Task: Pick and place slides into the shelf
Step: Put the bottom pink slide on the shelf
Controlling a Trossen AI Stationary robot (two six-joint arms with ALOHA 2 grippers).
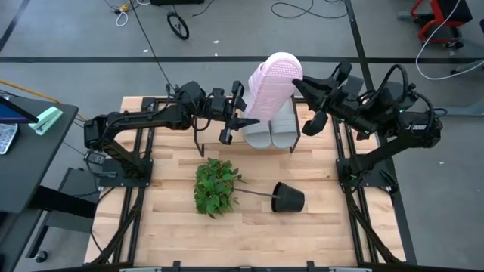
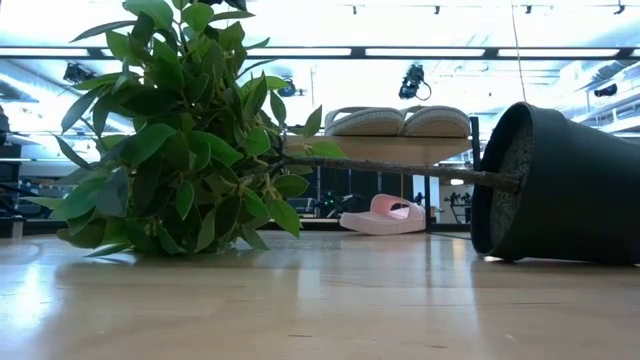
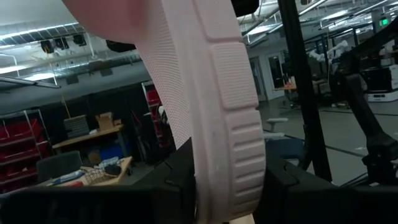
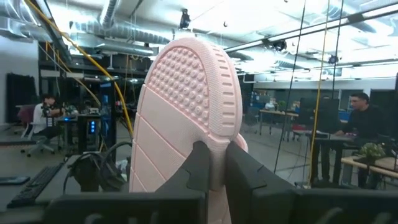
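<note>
- A pink slide (image 4: 186, 130) fills my wrist views, raised over the shelf (image 1: 261, 140), sole up.
- My right gripper (image 1: 296, 85) pinches its edge; my left gripper (image 1: 240, 115) closes around its other end.
- Two grey slides (image 1: 268, 130) sit on the shelf; another pink slide (image 2: 385, 215) lies underneath.

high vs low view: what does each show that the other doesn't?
Only high: both arms, the left hand and right hand on a raised pink slide.
Only low: a second pink slide lying under the shelf.
Both: two grey slides on the shelf, the tipped black pot, and the leafy plant.
</note>
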